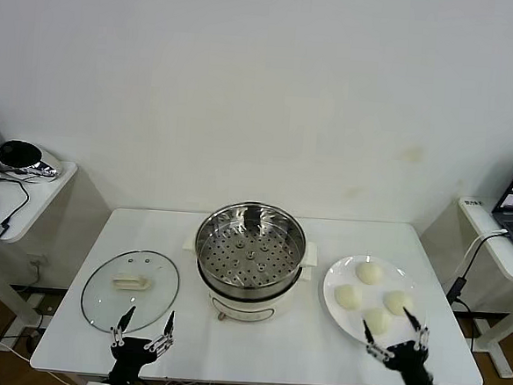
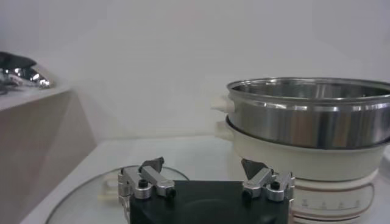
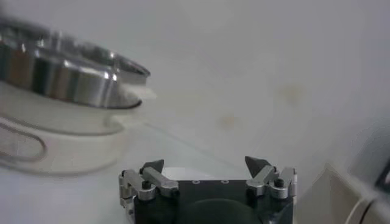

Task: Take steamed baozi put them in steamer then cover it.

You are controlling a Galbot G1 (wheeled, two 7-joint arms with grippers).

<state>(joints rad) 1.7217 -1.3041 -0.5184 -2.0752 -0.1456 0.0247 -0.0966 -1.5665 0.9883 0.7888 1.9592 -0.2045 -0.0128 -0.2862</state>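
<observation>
So we've got four buns (image 1: 368, 296) sitting on a white plate (image 1: 337, 273) at the right of the tabletop (image 1: 264, 343), with the steamer (image 1: 250, 248) open in the middle and nothing on its holed tray. The glass lid (image 1: 130, 289) lies flat to the left, handle up, and that oblong handle runs roughly left to right across our view.

Our right gripper (image 1: 396, 335) hovers at the near edge of the plate, spread wide and holding nothing. The left gripper (image 1: 144, 327) waits just by the near rim of the lid, also spread and empty.

First grab looks like the nearest bun. We'd come straight down, straddle its middle and squeeze gently, since soft dough probably dents. The buns are round, so no real long axis to line up with.
</observation>
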